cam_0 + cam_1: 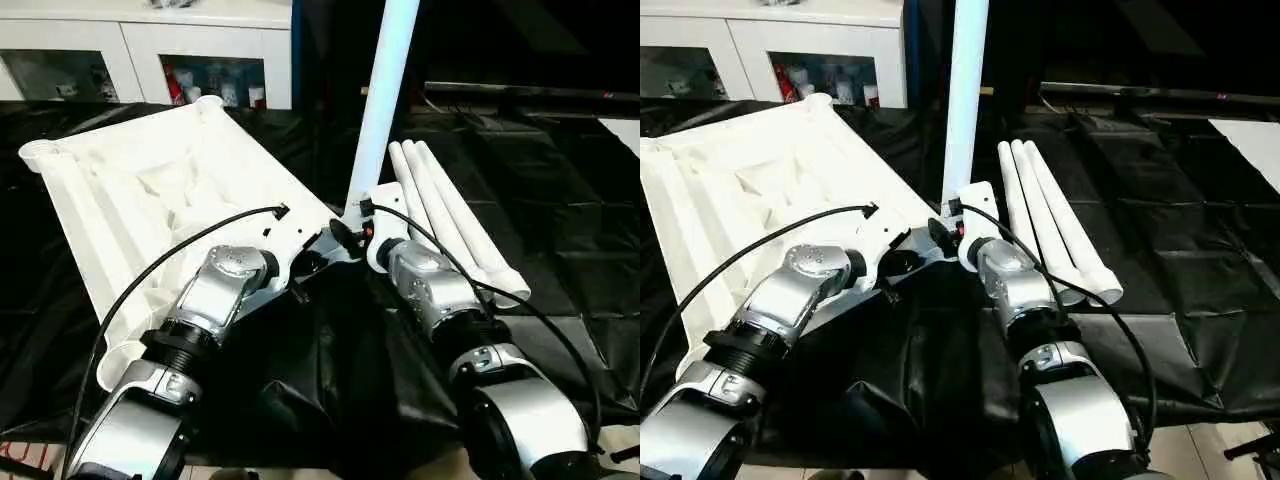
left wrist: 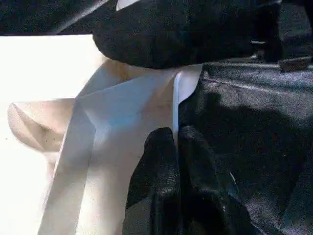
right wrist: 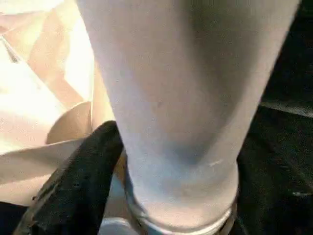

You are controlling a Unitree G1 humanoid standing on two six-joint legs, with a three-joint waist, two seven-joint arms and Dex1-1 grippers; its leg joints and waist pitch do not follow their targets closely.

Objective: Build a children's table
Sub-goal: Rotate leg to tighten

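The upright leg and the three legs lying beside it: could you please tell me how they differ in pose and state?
The upright leg stands on end at the tabletop's near corner, while the three loose legs lie flat on the black cover. The upright leg sits in the right pincer, whereas the loose legs are untouched. The upright leg stands alone; the loose legs lie side by side. All four are long white tapered tubes.

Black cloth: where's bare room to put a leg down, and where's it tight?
Free: black cloth on the robot's right, beyond the three loose legs; also the strip in front of the tabletop, between the forearms. Crowded: the tabletop's near corner, where the left gripper pinches its edge and the right gripper holds the upright leg.
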